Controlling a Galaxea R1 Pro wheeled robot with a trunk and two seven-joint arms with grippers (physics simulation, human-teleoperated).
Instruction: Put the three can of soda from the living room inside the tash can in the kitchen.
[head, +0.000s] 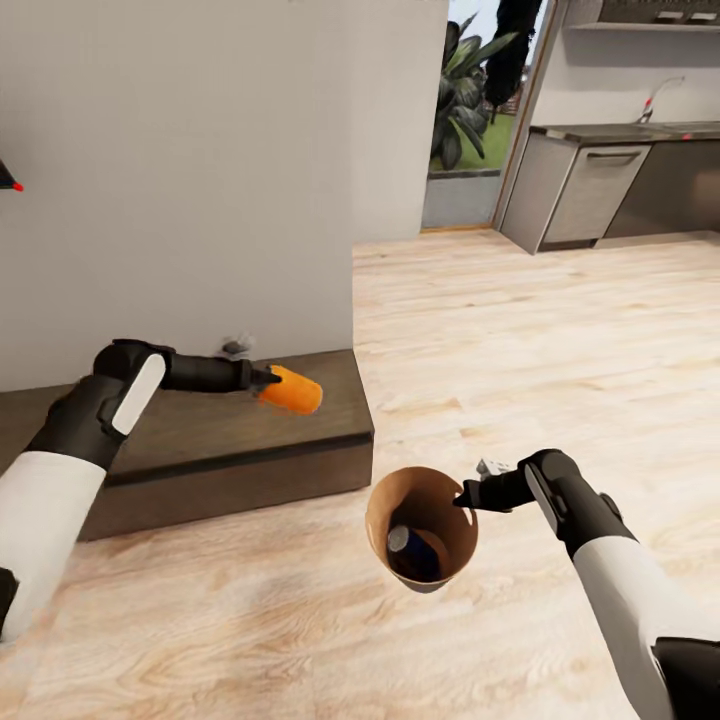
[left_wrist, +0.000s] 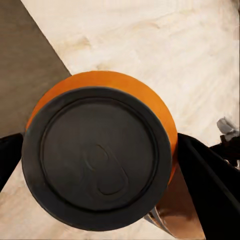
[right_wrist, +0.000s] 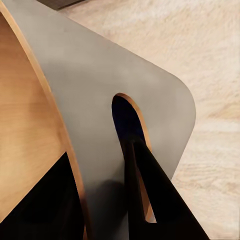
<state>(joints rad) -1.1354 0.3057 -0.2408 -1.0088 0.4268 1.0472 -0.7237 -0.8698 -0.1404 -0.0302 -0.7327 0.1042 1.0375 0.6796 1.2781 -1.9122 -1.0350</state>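
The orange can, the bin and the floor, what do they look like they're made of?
The orange can in the left hand looks like painted metal; its dull dark end carries a pull-tab outline. The bin, gripped by the right hand, has a matte brown inner wall and smooth grey outside, perhaps cardboard or plywood. The floor looks like pale wood planks with visible grain.

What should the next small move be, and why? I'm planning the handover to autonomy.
Probably swing the left end effector, shut on the orange can, rightward over the trash can held by the right end effector. The can hangs beside the bin, not above it; a blue can lies inside.
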